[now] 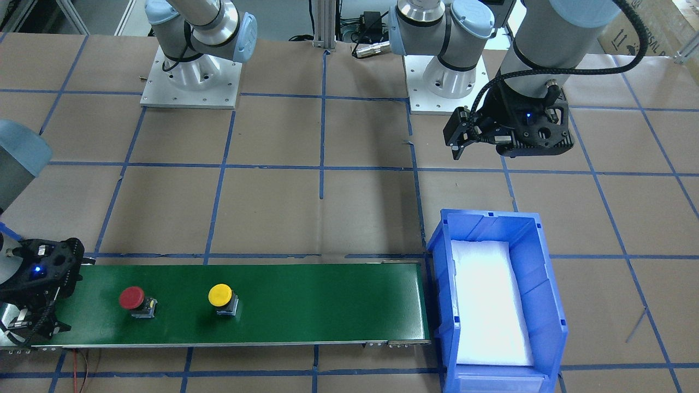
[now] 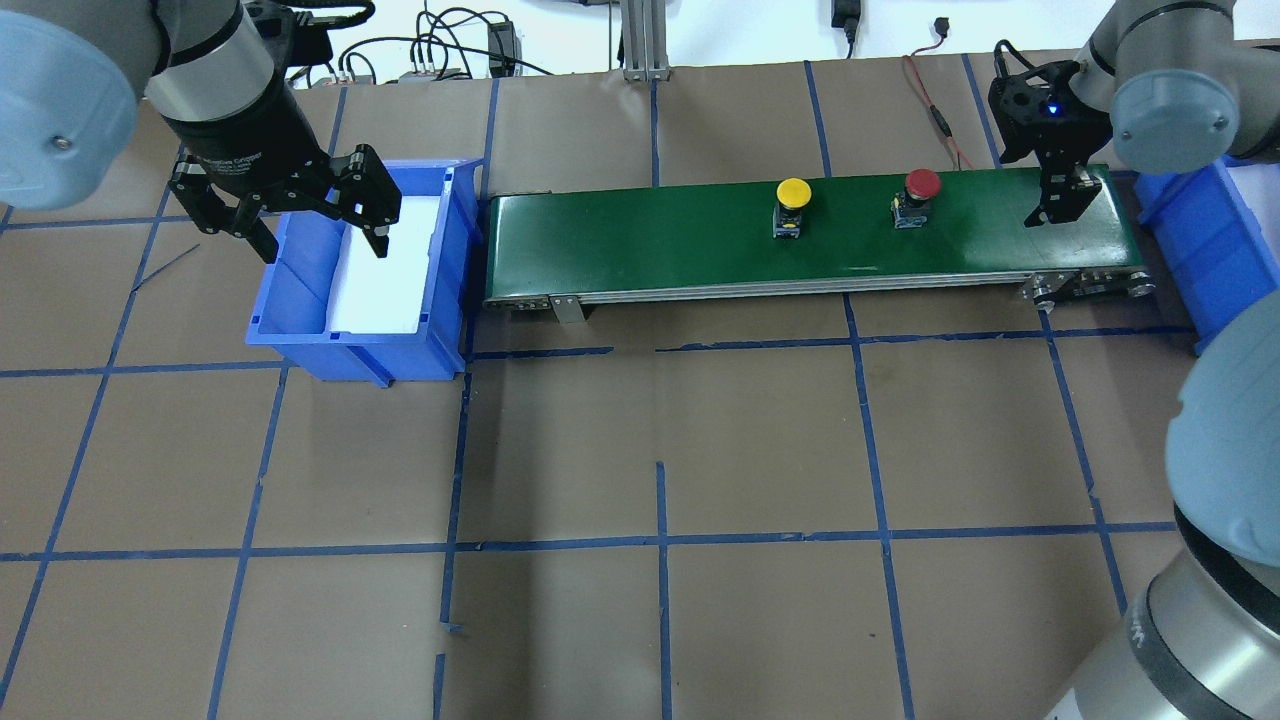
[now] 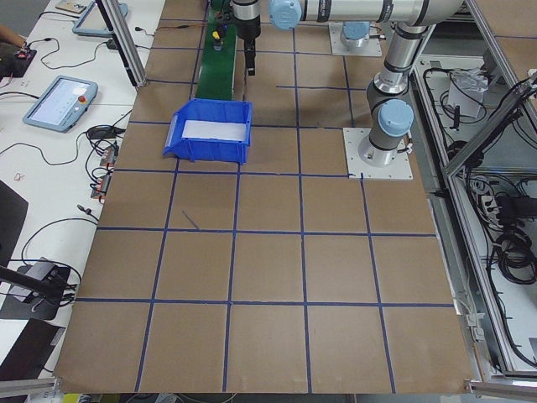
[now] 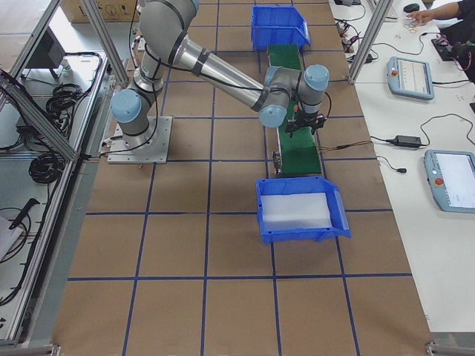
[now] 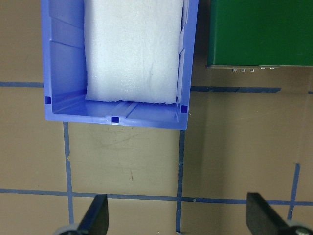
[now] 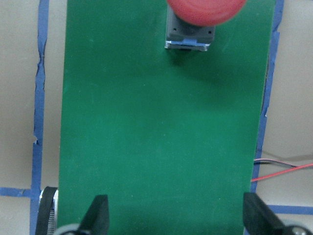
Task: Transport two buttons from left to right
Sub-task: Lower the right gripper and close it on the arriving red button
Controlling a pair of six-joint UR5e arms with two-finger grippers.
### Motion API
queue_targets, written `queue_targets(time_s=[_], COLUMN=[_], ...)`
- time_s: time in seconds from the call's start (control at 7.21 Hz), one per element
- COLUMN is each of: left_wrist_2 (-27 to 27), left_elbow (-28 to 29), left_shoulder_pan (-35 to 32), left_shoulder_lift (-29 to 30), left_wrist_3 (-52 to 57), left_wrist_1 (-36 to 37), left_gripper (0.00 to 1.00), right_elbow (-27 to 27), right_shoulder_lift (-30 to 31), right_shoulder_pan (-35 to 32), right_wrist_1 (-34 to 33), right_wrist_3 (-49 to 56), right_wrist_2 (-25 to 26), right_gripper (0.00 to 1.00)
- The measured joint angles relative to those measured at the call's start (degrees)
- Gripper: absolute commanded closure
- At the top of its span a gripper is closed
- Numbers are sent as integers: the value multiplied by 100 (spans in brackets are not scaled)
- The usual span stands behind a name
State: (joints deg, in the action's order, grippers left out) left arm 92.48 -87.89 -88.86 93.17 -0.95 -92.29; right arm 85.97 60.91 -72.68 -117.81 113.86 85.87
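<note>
The two buttons both stand upright on the green conveyor belt (image 2: 650,240), in the half towards the robot's right; the red button (image 2: 921,190) is the nearer to that end, and the yellow button (image 2: 793,200) sits beside it towards the belt's middle, the two apart and not touching; each shows its cap on top of a dark body. The right gripper (image 2: 1065,205) hangs over the belt's right end, its jaws spread wide, though narrower than the belt, with nothing between them; in the right wrist view the red cap lies ahead of the fingers (image 6: 98,215), clear of them, with bare green belt between. The left gripper (image 2: 322,235) hangs above the left blue bin (image 2: 300,345), which stands just off the belt's left end; its jaws too are spread wide and hold nothing, and its wrist view looks down on the bin's end wall and the brown table (image 2: 760,450) with its blue tape lines; the bin holds only a white foam liner (image 2: 385,280). A right blue bin (image 2: 1195,240), also lined in white, stands just past the belt's right end.
</note>
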Motion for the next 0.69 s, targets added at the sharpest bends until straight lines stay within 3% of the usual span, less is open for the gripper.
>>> queue_targets(time_s=[0.69], left_wrist_2=[6], left_elbow=[0], left_shoulder_pan=[17], left_shoulder_lift=[0], left_wrist_3=[8], left_wrist_1=[0], left_gripper=[0], right_elbow=[116], right_shoulder_lift=[23], right_shoulder_pan=[7], right_wrist_1=[38], right_wrist_3=[-836], right_wrist_2=[-13], right_gripper=[0])
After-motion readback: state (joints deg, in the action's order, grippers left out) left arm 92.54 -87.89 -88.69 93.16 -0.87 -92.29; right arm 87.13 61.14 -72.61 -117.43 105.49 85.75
